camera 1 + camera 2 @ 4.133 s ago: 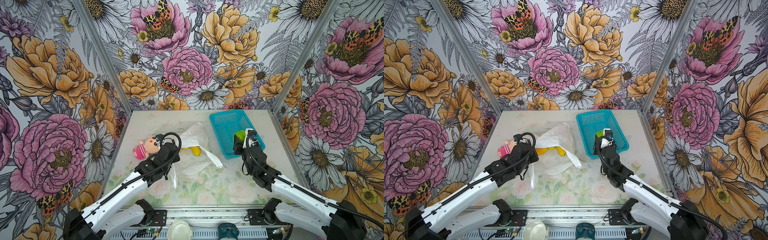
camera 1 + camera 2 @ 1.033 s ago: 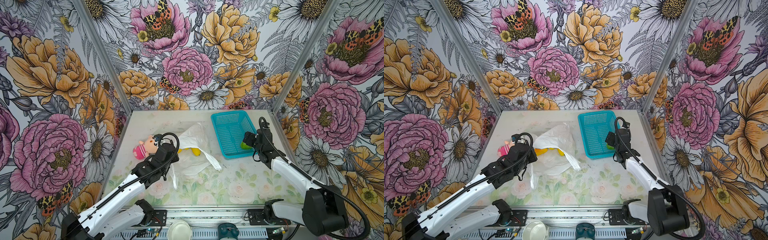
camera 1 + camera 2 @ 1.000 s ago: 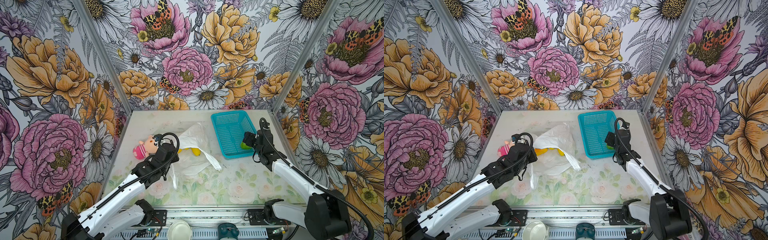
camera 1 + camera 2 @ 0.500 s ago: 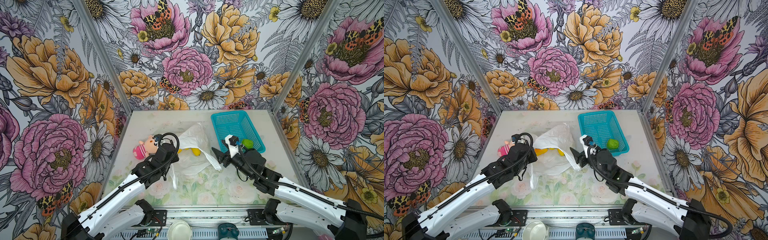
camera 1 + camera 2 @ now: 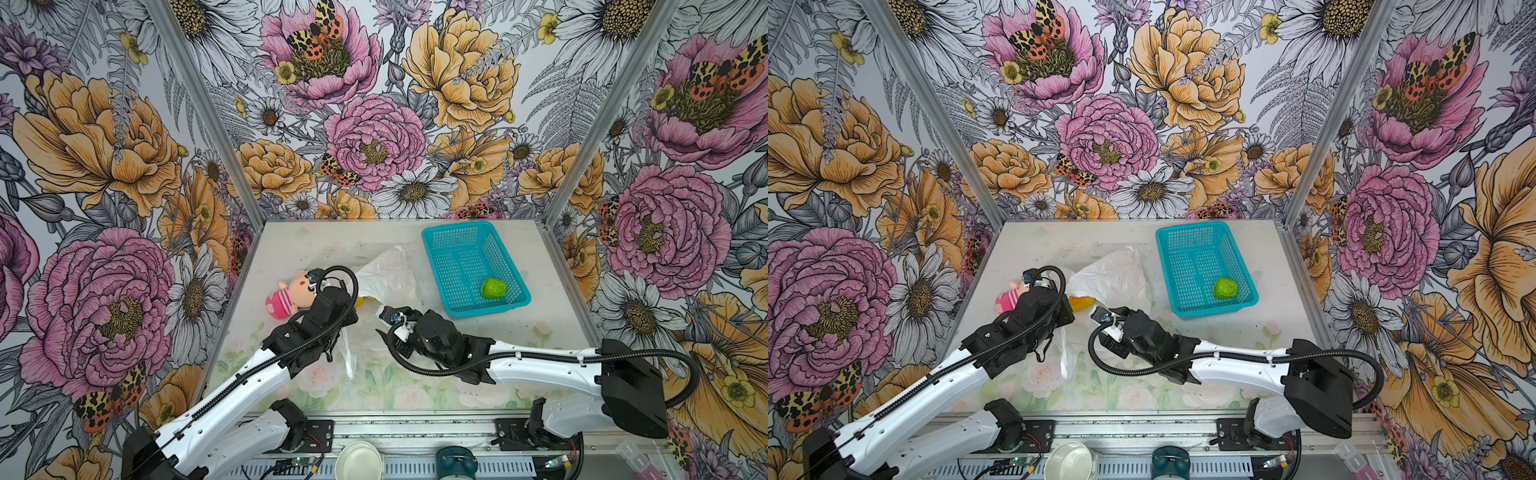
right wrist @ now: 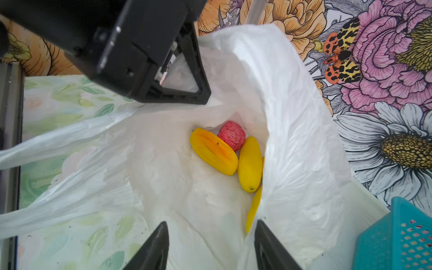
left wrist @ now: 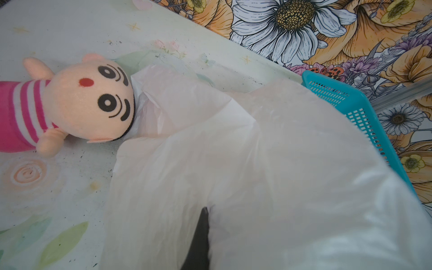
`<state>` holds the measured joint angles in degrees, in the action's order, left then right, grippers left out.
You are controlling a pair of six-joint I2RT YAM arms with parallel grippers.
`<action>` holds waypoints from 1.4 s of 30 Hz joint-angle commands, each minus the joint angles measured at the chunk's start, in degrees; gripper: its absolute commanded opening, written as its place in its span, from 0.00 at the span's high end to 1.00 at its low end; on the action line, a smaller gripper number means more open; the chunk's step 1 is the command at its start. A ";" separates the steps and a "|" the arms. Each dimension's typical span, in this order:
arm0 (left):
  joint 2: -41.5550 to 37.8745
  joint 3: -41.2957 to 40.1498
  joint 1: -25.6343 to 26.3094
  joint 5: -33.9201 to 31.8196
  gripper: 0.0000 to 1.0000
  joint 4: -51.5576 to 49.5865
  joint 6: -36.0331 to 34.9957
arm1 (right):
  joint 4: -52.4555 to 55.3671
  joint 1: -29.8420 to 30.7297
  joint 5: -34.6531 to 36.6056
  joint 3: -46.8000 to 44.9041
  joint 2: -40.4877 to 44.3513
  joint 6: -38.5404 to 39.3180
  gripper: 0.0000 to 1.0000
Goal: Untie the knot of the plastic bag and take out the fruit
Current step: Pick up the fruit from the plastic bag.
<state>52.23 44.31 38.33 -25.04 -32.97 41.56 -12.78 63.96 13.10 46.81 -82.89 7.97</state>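
Observation:
The white plastic bag (image 5: 386, 274) lies mid-table, its mouth held up by my left gripper (image 6: 207, 97), which is shut on the bag's edge. In the left wrist view the bag (image 7: 233, 163) drapes over that gripper (image 7: 205, 210). My right gripper (image 6: 211, 224) stands open at the mouth with nothing between its fingers, pointing in at the fruit: a red-pink one (image 6: 232, 135) and at least three elongated yellow-orange ones (image 6: 214, 152) (image 6: 250, 163). A green fruit (image 5: 493, 287) lies in the teal basket (image 5: 453, 230). The knot is out of view. Two handle loops (image 6: 58, 140) lie apart on the table.
A pink-striped plush doll (image 5: 291, 291) lies against the bag's left side, beside my left wrist. The basket (image 5: 1187, 232) stands at the back right, close to the bag. Flowered walls close in three sides. Both arms meet over the table's middle.
My right arm has swung from the basket's right side across to the bag's mouth, and its jaws are about as wide open as before. The green fruit now lies in the basket. The left arm has held still.

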 commanded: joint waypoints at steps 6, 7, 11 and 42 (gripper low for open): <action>-1.34 -1.00 -0.60 0.00 1.00 0.61 -0.80 | 2.78 1.79 8.96 3.13 -2.75 2.08 0.55; -1.26 -0.92 -0.70 -0.01 1.00 0.60 -0.85 | 2.06 1.80 8.59 1.92 -0.98 2.27 0.55; -1.07 -0.83 -0.65 0.79 1.00 0.63 -0.78 | -1.99 3.20 5.39 -4.71 8.96 3.78 0.49; -0.99 -1.01 -0.99 0.43 1.00 0.85 -0.87 | 4.75 0.14 21.84 12.69 -22.26 3.18 0.64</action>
<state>51.92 44.12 37.95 -24.60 -32.97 41.56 -10.09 64.99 30.79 56.51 -103.11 12.78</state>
